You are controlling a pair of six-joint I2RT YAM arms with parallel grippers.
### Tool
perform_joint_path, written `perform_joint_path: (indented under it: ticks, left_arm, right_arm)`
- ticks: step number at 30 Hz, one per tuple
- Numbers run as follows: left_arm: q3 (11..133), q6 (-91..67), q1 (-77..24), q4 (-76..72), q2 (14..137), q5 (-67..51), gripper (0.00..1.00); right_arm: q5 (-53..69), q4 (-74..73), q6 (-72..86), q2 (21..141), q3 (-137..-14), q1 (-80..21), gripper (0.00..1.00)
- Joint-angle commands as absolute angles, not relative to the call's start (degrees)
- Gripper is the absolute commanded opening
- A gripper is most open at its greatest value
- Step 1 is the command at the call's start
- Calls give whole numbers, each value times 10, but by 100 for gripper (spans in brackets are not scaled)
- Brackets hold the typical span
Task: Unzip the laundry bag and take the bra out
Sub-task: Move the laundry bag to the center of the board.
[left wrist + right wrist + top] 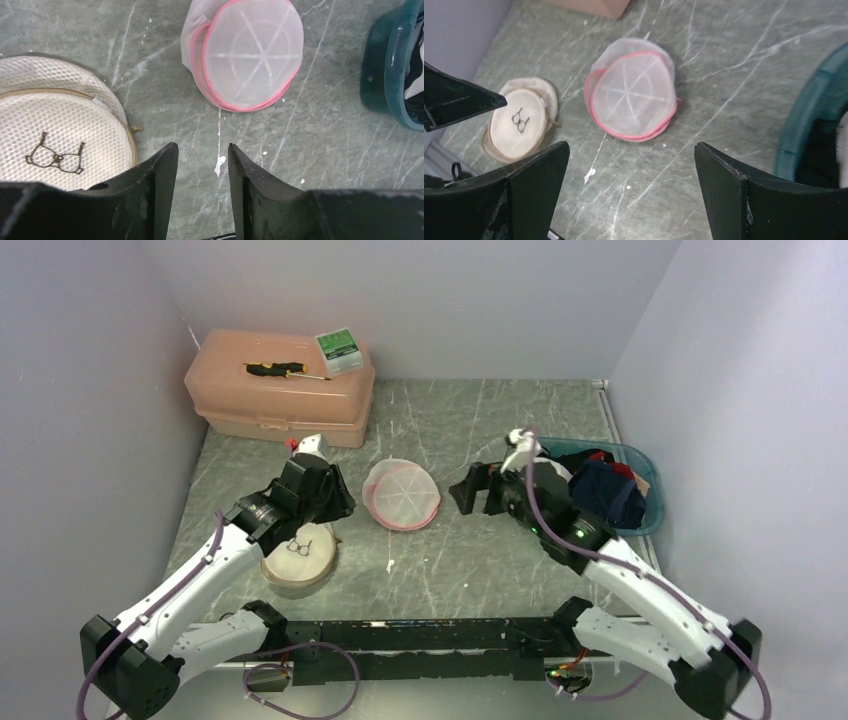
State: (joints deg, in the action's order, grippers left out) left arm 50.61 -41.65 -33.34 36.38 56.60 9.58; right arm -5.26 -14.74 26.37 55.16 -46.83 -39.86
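Top view, tabletop (470, 420) holdings: a pink-rimmed laundry bag (401, 494) lies flat at centre, between my two grippers. A beige laundry bag (298, 558) with a bra emblem sits under my left arm, near the front edge. My left gripper (202, 147) hovers just beside the beige bag, jaws partly apart, holding nothing. My right gripper (631, 145) is wide open and empty, beside a teal basin (654, 498) of clothes. Peach toolbox (280, 390) at rear left. Bra: I cannot tell where.
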Motion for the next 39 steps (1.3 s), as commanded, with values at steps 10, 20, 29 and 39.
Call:
perform_joint_path:
  ticks: [10,20,29,39]
  left_arm:
    - [491,-387,-334,349,500,147,61]
    - [458,-398,-325,224,676,42,71]
    - [541,-382,-318,155,865,48,74]
    - [567,-384,-302,144,962,61,60]
  right_arm:
    - [-232,-187,349,277,-348,-403,100]
    - [-174,-3,372,365,-240,-402,100]
    - [-114,-2,358,437,-251,-401,100]
    - [-106,-12,345,410,-248,-402,100]
